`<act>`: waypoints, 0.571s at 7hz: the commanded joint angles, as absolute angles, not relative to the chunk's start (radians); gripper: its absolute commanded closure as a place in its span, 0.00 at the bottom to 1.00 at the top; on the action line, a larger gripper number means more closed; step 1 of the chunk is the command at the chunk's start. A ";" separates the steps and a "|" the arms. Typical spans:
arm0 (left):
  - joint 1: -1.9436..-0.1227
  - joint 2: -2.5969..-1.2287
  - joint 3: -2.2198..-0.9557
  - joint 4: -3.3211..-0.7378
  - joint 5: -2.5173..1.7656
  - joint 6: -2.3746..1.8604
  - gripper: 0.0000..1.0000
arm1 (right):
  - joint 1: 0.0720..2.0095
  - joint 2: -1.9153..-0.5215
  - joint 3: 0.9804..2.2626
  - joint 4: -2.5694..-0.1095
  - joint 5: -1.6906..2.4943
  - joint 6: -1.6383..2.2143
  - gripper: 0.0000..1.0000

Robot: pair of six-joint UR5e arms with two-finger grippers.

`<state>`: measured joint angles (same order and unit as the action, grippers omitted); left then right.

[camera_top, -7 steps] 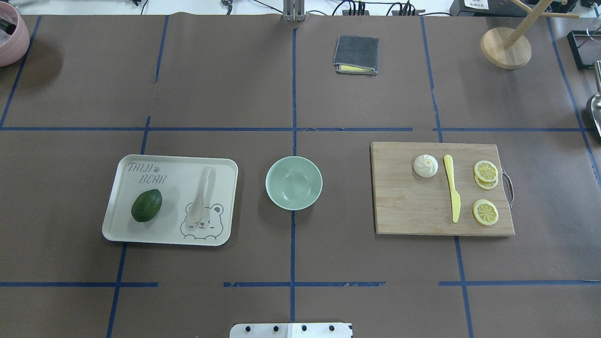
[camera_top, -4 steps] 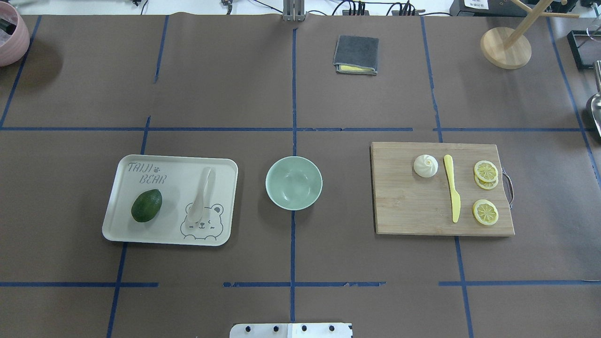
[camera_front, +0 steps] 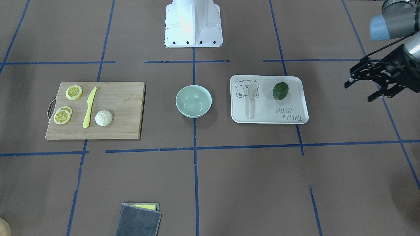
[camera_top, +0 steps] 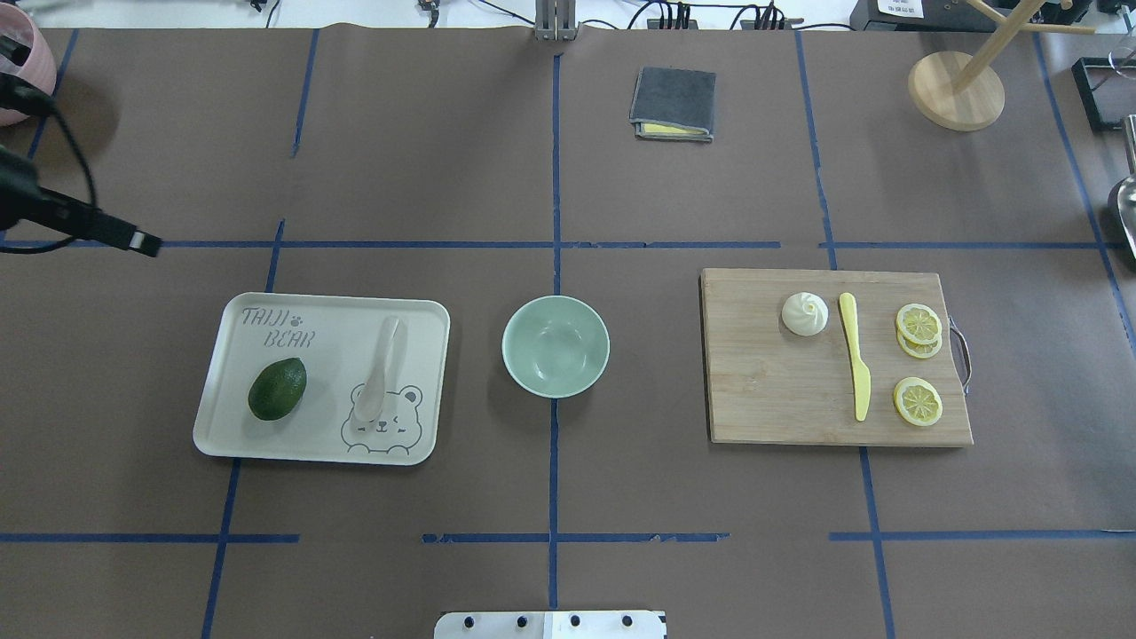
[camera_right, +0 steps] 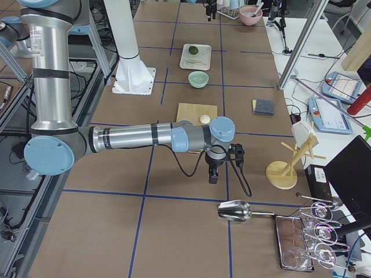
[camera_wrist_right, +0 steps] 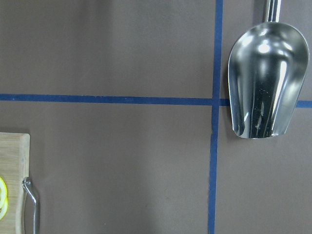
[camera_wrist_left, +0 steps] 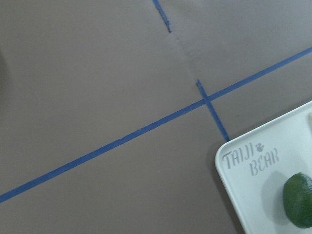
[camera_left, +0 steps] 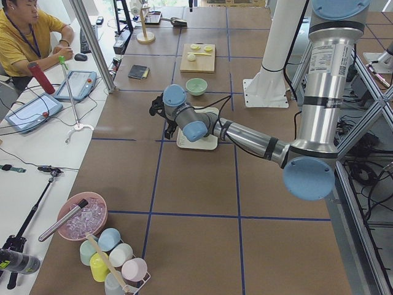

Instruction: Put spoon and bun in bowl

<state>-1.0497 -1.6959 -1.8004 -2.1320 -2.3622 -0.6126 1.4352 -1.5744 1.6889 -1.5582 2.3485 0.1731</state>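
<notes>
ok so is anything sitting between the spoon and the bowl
Nothing visible does. The spoon lies on the tray at the side nearest the bowl, with only the tray's low rim and bare table between them. The avocado sits on the tray's far side, away from that path.

The bowl (camera_top: 556, 346) sits between the tray (camera_top: 328, 355) and the board (camera_top: 754, 390).
</notes>
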 commanded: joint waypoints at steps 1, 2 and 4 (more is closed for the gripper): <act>-0.849 -1.833 -1.776 -2.103 -2.149 -0.843 0.01 | 1.436 -1.577 1.684 -1.559 2.344 0.173 0.00; -0.769 -1.895 -1.764 -2.023 -2.063 -0.882 0.01 | 1.436 -1.578 1.671 -1.559 2.350 0.173 0.00; -0.674 -1.986 -1.747 -1.861 -1.991 -0.904 0.03 | 1.436 -1.578 1.664 -1.559 2.350 0.173 0.00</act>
